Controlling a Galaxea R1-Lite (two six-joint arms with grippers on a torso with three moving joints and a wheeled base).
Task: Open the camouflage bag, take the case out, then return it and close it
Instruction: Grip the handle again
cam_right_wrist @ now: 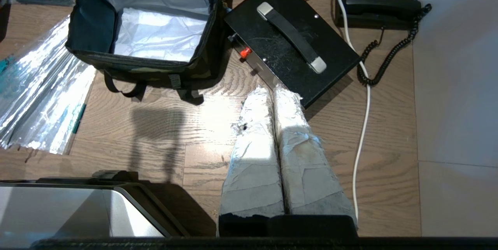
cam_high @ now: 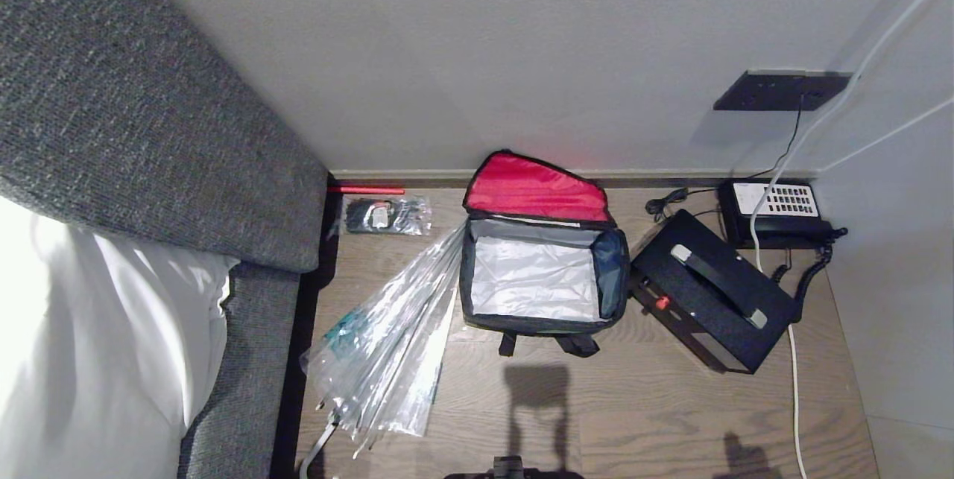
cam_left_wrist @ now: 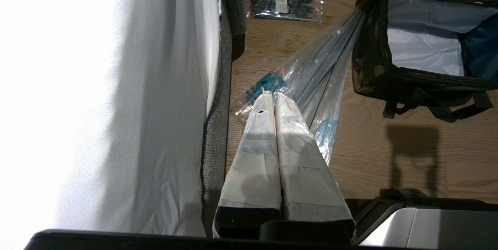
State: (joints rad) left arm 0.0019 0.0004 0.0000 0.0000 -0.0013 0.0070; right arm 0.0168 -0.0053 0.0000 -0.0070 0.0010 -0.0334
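Observation:
The camouflage bag [cam_high: 536, 326] stands open on the wooden floor by the wall, its red-lined lid [cam_high: 533, 188] folded back and its silver-lined inside empty. The black case [cam_high: 708, 293] lies outside the bag, just to its right, handle up and red latch toward the bag. In the right wrist view my right gripper [cam_right_wrist: 272, 88] hangs shut and empty just short of the case [cam_right_wrist: 272, 55], with the bag [cam_right_wrist: 155, 69] off to one side. My left gripper [cam_left_wrist: 274, 93] is shut and empty over the clear umbrella, beside the bag [cam_left_wrist: 373, 71]. Neither arm shows in the head view.
A clear plastic umbrella [cam_high: 387, 345] lies against the bag's left side. A black-and-white telephone [cam_high: 775, 211] and a white cable [cam_high: 794, 367] sit right of the case. A packet of black ties [cam_high: 387, 214] lies by the wall. Grey upholstery [cam_high: 149, 129] with white bedding fills the left.

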